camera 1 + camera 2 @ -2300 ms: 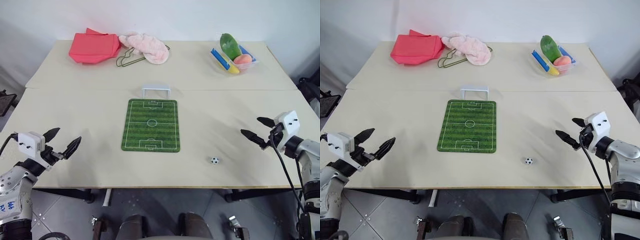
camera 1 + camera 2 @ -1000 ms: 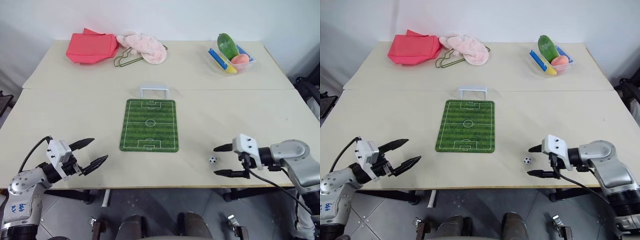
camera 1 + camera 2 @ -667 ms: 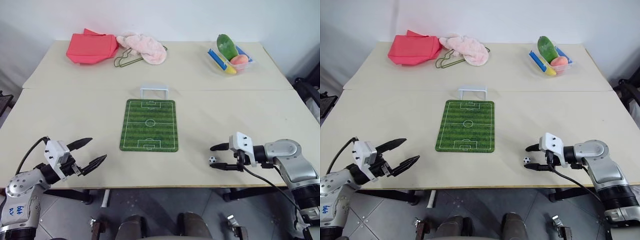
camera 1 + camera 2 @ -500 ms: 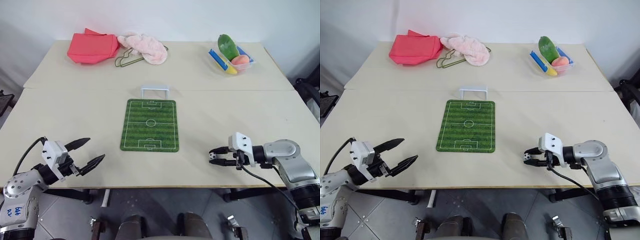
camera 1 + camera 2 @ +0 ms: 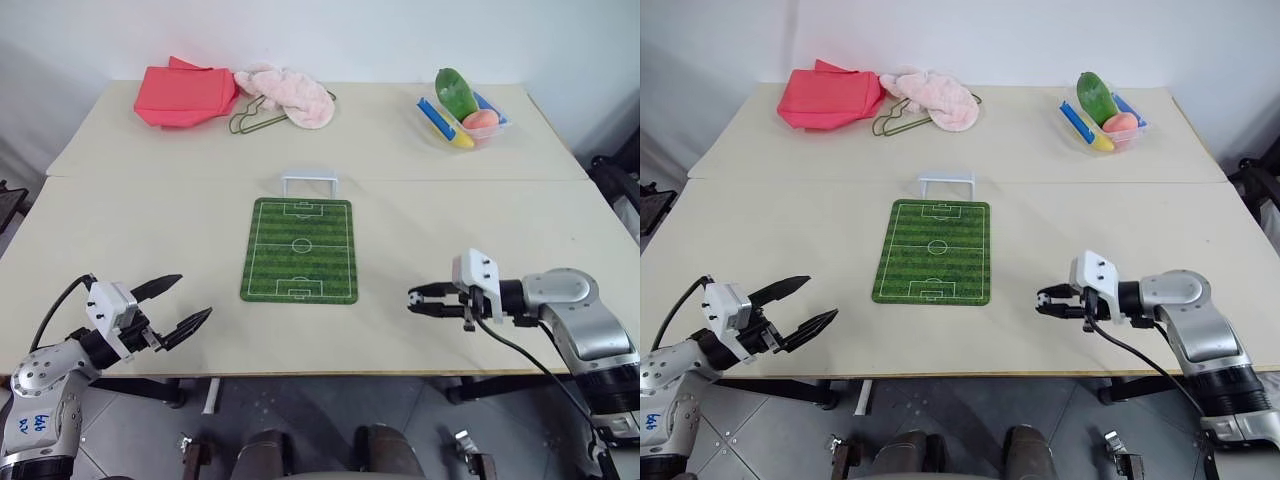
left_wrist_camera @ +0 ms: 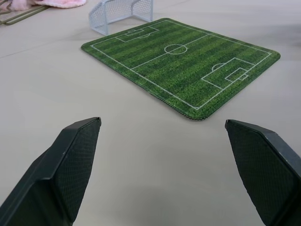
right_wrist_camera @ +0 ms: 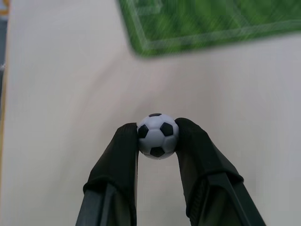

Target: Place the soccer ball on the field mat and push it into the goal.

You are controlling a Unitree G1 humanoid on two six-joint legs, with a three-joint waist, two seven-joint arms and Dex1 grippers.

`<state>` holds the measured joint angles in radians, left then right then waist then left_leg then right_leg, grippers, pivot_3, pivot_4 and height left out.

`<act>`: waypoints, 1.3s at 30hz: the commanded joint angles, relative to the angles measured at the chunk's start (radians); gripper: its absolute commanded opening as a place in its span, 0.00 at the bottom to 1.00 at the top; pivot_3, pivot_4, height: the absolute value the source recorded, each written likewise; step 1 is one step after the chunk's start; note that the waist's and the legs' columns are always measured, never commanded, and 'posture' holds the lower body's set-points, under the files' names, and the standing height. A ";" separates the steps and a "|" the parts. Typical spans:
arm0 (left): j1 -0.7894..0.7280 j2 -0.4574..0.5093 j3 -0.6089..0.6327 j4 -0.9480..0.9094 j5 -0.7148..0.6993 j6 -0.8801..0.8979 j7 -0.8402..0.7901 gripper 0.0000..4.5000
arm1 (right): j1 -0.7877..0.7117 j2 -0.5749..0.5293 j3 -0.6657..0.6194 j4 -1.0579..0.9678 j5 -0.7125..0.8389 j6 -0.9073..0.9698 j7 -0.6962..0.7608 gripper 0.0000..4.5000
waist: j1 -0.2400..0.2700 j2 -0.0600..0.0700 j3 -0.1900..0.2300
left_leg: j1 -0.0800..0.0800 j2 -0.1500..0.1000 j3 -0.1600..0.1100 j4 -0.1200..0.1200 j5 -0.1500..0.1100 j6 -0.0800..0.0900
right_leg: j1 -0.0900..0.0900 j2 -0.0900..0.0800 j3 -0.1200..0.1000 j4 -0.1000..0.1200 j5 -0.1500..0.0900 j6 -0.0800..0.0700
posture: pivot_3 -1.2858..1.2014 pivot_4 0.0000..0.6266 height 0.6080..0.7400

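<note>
I have the ball [image 7: 158, 135] pinched in the right gripper [image 7: 158, 137] jaws, right of the mat [image 5: 300, 250]. Left gripper [image 5: 171, 305] jaws gape empty, near-left.

The two head views look forward and down over the whole table [image 5: 120, 210] from 6 o'clock, the left wrist view looks low and close across it toward the mat [image 6: 183, 66] and goal [image 6: 120, 12], and the right wrist view looks steeply down beside the mat's edge, all sharing the mat.
</note>
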<state>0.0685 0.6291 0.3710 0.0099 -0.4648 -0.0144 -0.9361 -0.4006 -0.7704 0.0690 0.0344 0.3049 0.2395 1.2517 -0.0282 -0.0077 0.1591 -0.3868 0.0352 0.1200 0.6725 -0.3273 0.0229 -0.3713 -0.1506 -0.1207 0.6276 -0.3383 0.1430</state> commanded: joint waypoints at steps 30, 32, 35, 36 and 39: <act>-0.080 -0.042 -0.007 0.066 -0.146 -0.073 -0.284 1.00 | -0.514 0.528 0.349 0.495 -0.220 -0.082 -0.030 0.19 | -0.029 0.000 0.000 | -0.004 -0.002 -0.003 0.003 -0.001 0.001 | -0.003 0.000 -0.003 0.004 0.000 0.000 | 0.52 0.24 1.00; -0.062 -0.041 -0.002 0.054 -0.146 -0.076 -0.276 1.00 | -0.524 0.544 0.346 0.530 -0.231 -0.100 -0.031 0.19 | -0.030 0.000 0.000 | -0.004 -0.002 -0.003 0.003 -0.001 0.001 | -0.003 0.000 -0.003 0.004 0.000 0.000 | 0.52 0.24 1.00; -0.040 -0.042 0.005 0.032 -0.149 -0.075 -0.260 1.00 | -0.543 0.563 0.336 0.589 -0.246 -0.127 -0.035 0.19 | -0.031 0.001 0.001 | -0.004 0.000 -0.003 0.003 -0.001 0.001 | -0.003 0.000 -0.003 0.004 0.000 0.000 | 0.52 0.24 1.00; -0.033 -0.041 0.008 0.025 -0.149 -0.074 -0.255 1.00 | -0.551 0.568 0.334 0.610 -0.254 -0.140 -0.041 0.19 | -0.032 0.001 0.001 | -0.004 0.000 -0.003 0.003 -0.001 0.000 | -0.003 0.000 -0.003 0.004 0.000 0.000 | 0.52 0.24 1.00; -0.023 -0.041 0.011 0.013 -0.148 -0.074 -0.241 1.00 | -0.567 0.580 0.326 0.649 -0.261 -0.164 -0.038 0.19 | -0.032 0.001 0.001 | -0.004 0.000 -0.003 0.003 -0.001 0.000 | -0.003 0.000 -0.003 0.004 0.000 0.000 | 0.52 0.24 1.00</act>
<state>0.0371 0.5894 0.3558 0.0532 -0.5981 -0.0768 -1.1869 -0.9456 -0.2013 0.4221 0.6814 0.0430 0.1021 1.2118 -0.0600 -0.0067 0.1599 -0.3907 0.0349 0.1173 0.6755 -0.3282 0.0234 -0.3746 -0.1507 -0.1234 0.6319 -0.3382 0.1429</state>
